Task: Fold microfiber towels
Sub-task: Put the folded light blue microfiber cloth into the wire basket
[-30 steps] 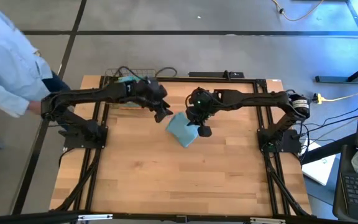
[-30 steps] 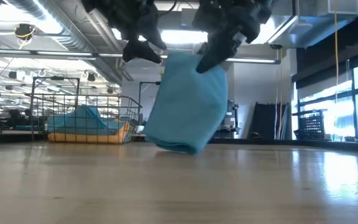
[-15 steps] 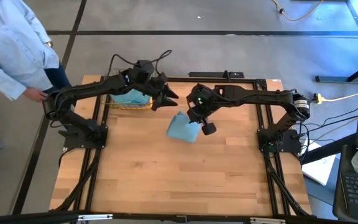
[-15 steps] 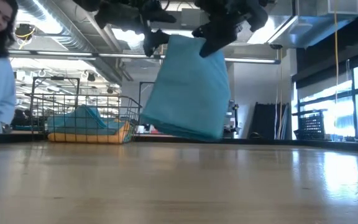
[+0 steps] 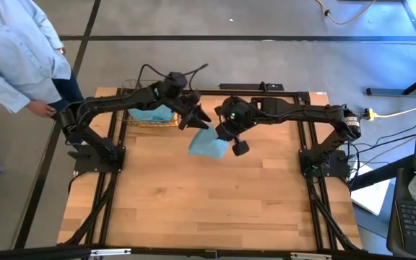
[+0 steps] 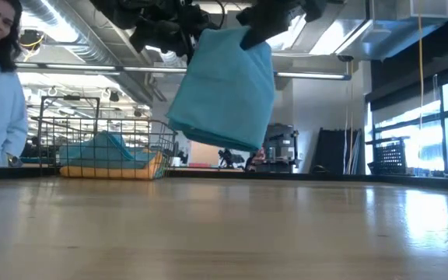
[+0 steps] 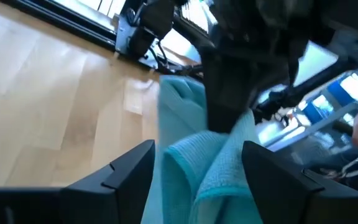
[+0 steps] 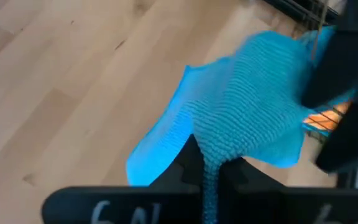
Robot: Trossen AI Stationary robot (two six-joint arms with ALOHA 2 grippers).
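In the low view the bare wooden table (image 6: 224, 233) fills the lower half of the frame, and nothing rests on its near part; above it, at upper centre, a teal towel (image 6: 224, 85) hangs clear of the wood, its long axis running downward from the pinched top edge, its lower folded edge well above the surface; the right end effector (image 5: 226, 133) has its fingers pressed together on that top edge, and its own wrist view shows the cloth (image 8: 253, 118) drawn into the closed pinch and spreading away beyond it; the left end effector (image 5: 197, 119) stands just beside, to the left in the high view, fingers spread wide, and its wrist view shows the towel's free edge (image 7: 210, 174) lying between those open fingers, not yet gripped; so the coming move, I judge, turns on the left arm closing on that near corner, the towel lying directly ahead of it and toward the right arm; farther off, at the upper left of the table, a wire basket (image 5: 132, 119) holds more teal and orange cloths (image 6: 107, 155); a person (image 5: 16, 50) stands beyond the table's left corner; compared with a second ago the towel is higher, having left the table, and the left end effector is closer to it.
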